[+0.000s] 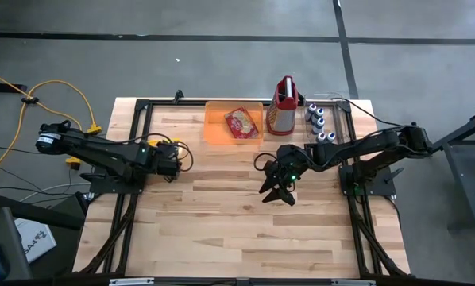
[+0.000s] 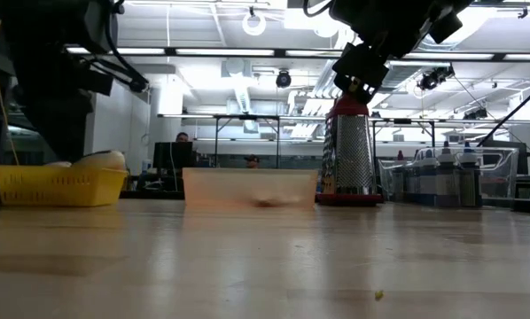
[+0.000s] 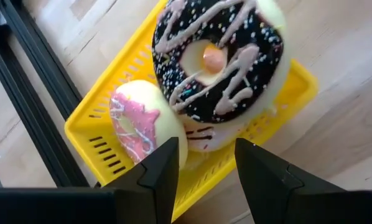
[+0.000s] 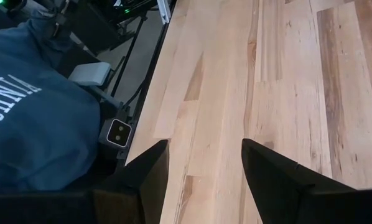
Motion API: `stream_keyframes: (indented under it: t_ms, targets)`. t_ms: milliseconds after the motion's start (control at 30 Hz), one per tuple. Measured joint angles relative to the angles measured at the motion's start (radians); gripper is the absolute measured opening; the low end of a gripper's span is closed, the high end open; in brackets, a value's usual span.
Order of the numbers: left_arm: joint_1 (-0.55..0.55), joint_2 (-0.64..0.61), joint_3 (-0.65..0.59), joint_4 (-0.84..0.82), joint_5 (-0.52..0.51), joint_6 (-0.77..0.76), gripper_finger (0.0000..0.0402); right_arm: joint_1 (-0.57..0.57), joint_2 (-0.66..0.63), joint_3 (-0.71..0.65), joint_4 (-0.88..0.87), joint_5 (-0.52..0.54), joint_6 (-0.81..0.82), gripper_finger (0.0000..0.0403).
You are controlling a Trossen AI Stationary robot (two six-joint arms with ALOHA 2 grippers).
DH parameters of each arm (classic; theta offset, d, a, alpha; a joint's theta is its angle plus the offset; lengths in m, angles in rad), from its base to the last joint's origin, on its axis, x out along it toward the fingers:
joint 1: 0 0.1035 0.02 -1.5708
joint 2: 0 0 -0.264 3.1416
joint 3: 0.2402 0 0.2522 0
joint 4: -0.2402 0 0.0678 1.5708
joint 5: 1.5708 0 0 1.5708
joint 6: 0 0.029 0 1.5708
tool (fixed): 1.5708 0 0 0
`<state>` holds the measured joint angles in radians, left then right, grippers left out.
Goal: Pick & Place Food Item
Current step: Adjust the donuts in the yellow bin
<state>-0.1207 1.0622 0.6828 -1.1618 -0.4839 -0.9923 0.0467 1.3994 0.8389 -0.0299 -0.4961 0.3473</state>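
- High view: my left claw (image 1: 176, 159) sat at the left of centre of the worktop (image 1: 222, 230), right over the yellow basket (image 1: 179, 148), fingers partly open and holding nothing. My right claw (image 1: 277, 191) hung spread and empty just right of centre. Above it in the frame stood an orange tray (image 1: 222, 127) with a wrapped item, a grater (image 1: 283, 107) and some small bottles (image 1: 317, 121).
- Low view: the yellow basket (image 2: 57, 184) stood at the left edge, a pale rounded doughnut top showing over its rim.
- Left wrist view: a chocolate doughnut (image 3: 220, 59) with sprinkles leaned on a pink-iced doughnut (image 3: 139, 124), both in the basket. I judged them light, soft and squashy, the icing easily marred; best pinched gently across the outer ring.
- Right wrist view: bare worktop between my fingers (image 4: 142, 171), and a person's blue sleeve (image 4: 37, 124) at the left.
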Motion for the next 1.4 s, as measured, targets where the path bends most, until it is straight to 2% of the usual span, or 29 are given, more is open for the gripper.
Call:
stream_keyframes:
  t_ms: [267,500,833,1033,1267,1400]
  targets:
    - [0.001,0.000,0.002,0.017,-0.002,0.038,0.0148,0.000,0.000,0.000,0.000,0.000,0.000,0.0190]
    - [0.001,0.000,0.002,-0.063,-0.008,-0.017,0.0148,0.000,0.000,0.000,0.000,-0.001,0.022,0.0190]
    - [0.001,0.014,0.002,-0.065,-0.009,-0.102,0.0148,0.000,0.000,0.000,0.000,-0.003,0.023,0.0190]
    - [0.052,0.111,0.002,-0.073,0.004,-0.121,0.0148,0.000,0.000,0.000,0.002,-0.003,0.023,0.0190]
    - [0.152,0.268,0.002,-0.084,-0.003,-0.055,0.0148,0.000,0.000,0.000,0.002,-0.003,0.027,0.0190]
    - [0.176,0.307,0.004,-0.088,-0.020,-0.056,0.0148,0.000,0.000,0.000,0.002,-0.003,0.027,0.0190]
